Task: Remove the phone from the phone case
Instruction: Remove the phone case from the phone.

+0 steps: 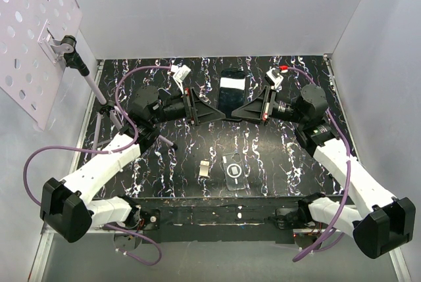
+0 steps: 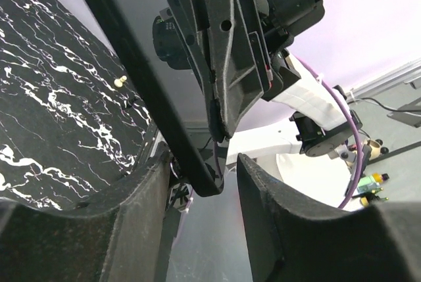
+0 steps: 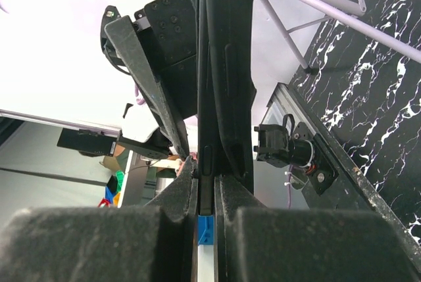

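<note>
A dark flat phone [image 1: 231, 93] with a glossy face is held up above the middle of the table between my two grippers. My right gripper [image 1: 248, 109] is shut on its thin edge, and the right wrist view shows the pads [image 3: 177, 193] pressed on the slab [image 3: 223, 65] beside a side button. My left gripper [image 1: 212, 112] is open. In the left wrist view its fingers [image 2: 148, 190] stand apart, with the slab's lower corner [image 2: 197, 170] between them. I cannot tell whether the held slab still has a case on it.
A dark case-like rectangle [image 1: 235, 171] with a white ring mark lies flat near the table's front edge. A small pale piece [image 1: 205, 169] lies left of it. A perforated white panel on a stand [image 1: 39, 39] is at the back left. White walls enclose the table.
</note>
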Robot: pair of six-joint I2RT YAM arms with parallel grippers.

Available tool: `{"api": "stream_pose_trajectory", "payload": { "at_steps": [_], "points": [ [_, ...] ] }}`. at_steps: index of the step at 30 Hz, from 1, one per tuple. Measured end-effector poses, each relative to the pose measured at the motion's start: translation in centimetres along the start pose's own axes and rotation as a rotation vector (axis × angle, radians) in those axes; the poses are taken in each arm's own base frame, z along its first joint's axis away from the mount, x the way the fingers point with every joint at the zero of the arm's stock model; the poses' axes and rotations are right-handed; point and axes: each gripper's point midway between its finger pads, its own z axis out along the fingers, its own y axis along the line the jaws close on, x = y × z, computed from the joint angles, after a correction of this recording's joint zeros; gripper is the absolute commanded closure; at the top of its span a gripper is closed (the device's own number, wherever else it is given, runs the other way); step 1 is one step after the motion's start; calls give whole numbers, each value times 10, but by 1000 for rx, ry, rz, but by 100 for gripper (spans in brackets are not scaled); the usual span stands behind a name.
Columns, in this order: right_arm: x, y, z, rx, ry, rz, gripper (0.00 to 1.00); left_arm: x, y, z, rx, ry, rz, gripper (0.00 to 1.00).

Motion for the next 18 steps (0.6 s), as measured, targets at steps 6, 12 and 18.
{"api": "stream_pose_trajectory", "payload": {
  "at_steps": [6, 12, 18],
  "points": [
    [4, -3, -2, 4, 3, 17, 99, 5, -3, -2, 19, 35, 46, 83],
    [9, 1, -6, -56, -4, -63, 99, 7, -6, -5, 3, 53, 100, 100],
    [17, 5, -7, -131, 4, -40, 99, 11, -14, -9, 32, 60, 253, 100]
  ]
}}
